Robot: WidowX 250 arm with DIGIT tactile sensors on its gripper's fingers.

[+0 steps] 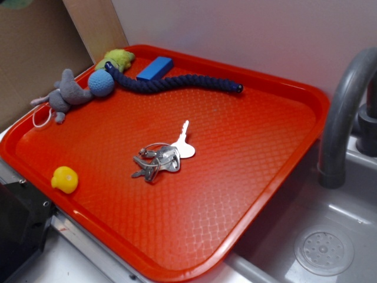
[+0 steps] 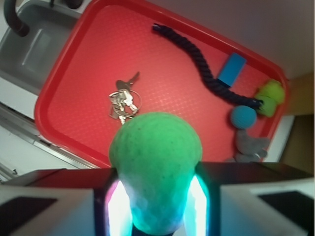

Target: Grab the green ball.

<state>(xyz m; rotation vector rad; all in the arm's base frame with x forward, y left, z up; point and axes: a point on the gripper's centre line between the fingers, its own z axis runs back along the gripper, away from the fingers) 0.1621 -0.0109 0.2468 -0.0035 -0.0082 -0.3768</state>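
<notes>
- Green ball [image 2: 155,167] fills the wrist view, pinched between the pincer [image 2: 156,206] fingers, high above the red tray [image 2: 59,98]
- Grasp looks done; keep the squeeze steady, since the ball bulges above the fingers and could pop out

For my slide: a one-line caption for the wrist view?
Gripper holds the green ball high above the red tray.

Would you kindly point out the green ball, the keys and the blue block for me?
green ball [image 2: 155,162], wrist view, middle of its dimpled surface between the fingers.
keys [image 1: 158,160], exterior view, centre of the bunch.
blue block [image 1: 155,68], exterior view, its top face.
</notes>
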